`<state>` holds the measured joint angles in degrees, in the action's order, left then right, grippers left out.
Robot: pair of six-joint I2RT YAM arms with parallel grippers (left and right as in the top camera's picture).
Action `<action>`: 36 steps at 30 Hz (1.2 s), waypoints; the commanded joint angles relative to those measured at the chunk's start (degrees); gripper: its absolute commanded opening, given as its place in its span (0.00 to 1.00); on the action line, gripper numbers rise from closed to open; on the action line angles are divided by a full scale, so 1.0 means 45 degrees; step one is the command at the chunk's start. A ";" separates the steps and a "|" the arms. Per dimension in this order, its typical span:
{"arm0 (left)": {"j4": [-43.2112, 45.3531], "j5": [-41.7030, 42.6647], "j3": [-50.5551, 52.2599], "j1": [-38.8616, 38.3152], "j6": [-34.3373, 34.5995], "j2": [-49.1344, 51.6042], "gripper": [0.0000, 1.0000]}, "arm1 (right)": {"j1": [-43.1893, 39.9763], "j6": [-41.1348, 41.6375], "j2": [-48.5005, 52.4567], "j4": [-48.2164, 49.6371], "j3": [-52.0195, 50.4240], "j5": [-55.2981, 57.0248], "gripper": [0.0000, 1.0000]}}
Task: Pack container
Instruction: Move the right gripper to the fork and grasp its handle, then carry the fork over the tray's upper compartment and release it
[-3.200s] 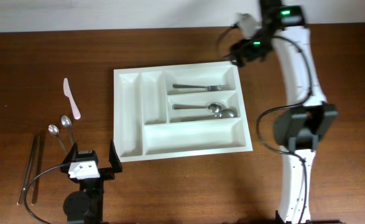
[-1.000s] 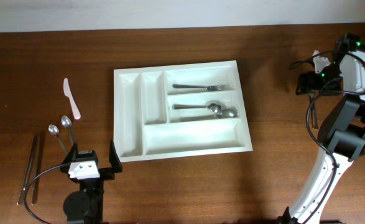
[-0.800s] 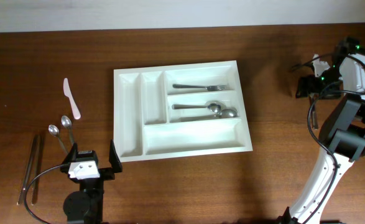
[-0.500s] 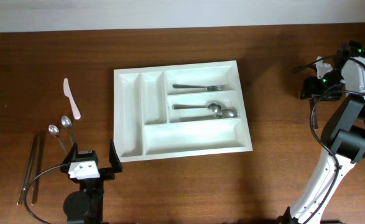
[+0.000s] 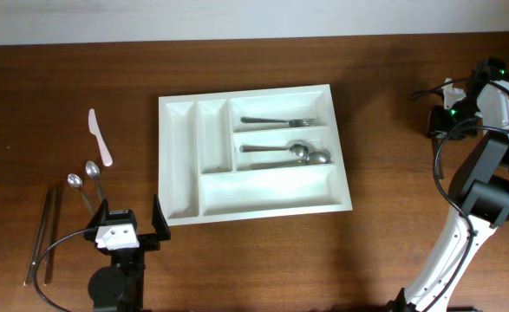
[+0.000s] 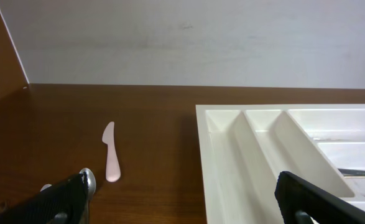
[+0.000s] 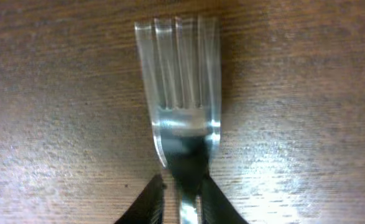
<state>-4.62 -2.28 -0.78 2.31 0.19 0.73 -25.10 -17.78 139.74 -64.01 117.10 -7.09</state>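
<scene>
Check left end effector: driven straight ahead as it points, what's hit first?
Probably the left wall of the container: the open left end effector has its right finger lined up with it. The centre line runs over bare table between container and pink knife. Height unclear; it might pass over.

White five-compartment container point(image 5: 271, 192), flat, partly filled

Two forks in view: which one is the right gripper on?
The clear plastic fork lying on the table, neck between the right gripper's closing fingers; the metal fork lies in the container.
</scene>
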 commanded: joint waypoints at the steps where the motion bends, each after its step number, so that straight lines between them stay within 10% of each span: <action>1: -0.0024 0.0141 0.0058 -0.0049 -0.0151 -0.0087 0.99 | 0.0000 0.0238 0.0102 -0.0005 -0.0403 -0.0301 0.11; 28: -0.0024 0.0141 0.0058 -0.0049 -0.0151 -0.0087 0.99 | 0.2885 -0.0418 0.0068 -0.1549 0.4789 -0.0291 0.04; 36: -0.0024 0.0141 0.0058 -0.0049 -0.0151 -0.0087 0.99 | 0.5610 -0.4376 0.0068 -0.1467 0.5921 -0.0636 0.04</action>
<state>-4.62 -2.28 -0.78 2.31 0.19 0.73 -4.12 -29.32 140.11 -70.54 142.69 -8.97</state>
